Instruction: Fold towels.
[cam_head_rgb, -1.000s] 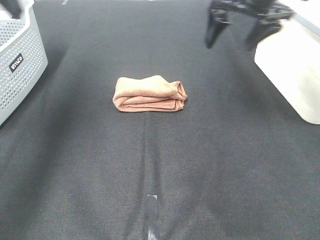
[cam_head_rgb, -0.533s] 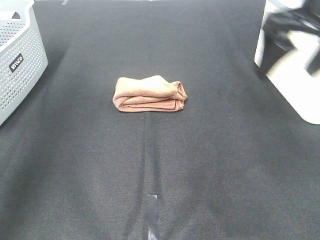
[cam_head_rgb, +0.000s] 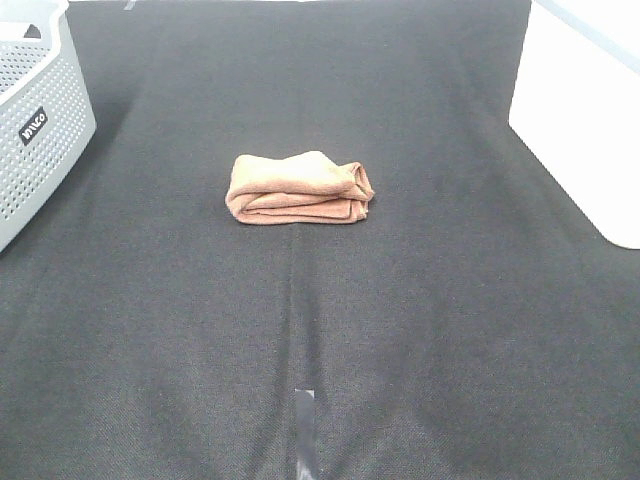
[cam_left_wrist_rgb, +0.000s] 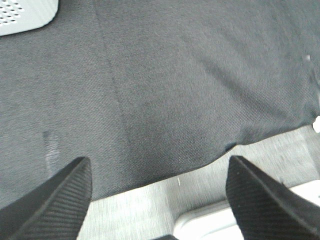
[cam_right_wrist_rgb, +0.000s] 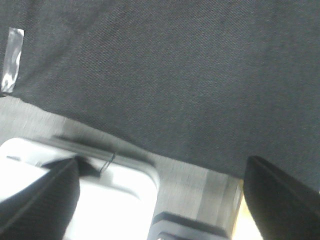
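Observation:
The reddish-brown towel (cam_head_rgb: 298, 187) lies folded into a small thick bundle in the middle of the black table cloth (cam_head_rgb: 330, 330) in the exterior high view. Nothing touches it. Neither arm shows in that view. My left gripper (cam_left_wrist_rgb: 159, 161) is open and empty; its view shows black cloth, the cloth's edge and a corner of the grey basket. My right gripper (cam_right_wrist_rgb: 164, 161) is open and empty too, over the cloth's edge. The towel does not show in either wrist view.
A grey perforated basket (cam_head_rgb: 40, 110) stands at the left edge; its corner shows in the left wrist view (cam_left_wrist_rgb: 25, 12). A white basket (cam_head_rgb: 585, 130) stands at the right. A strip of tape (cam_head_rgb: 304, 425) marks the cloth near the front.
The right gripper, open above the table's back right a second ago, has swung off to the right and out of the exterior view. The towel has not moved.

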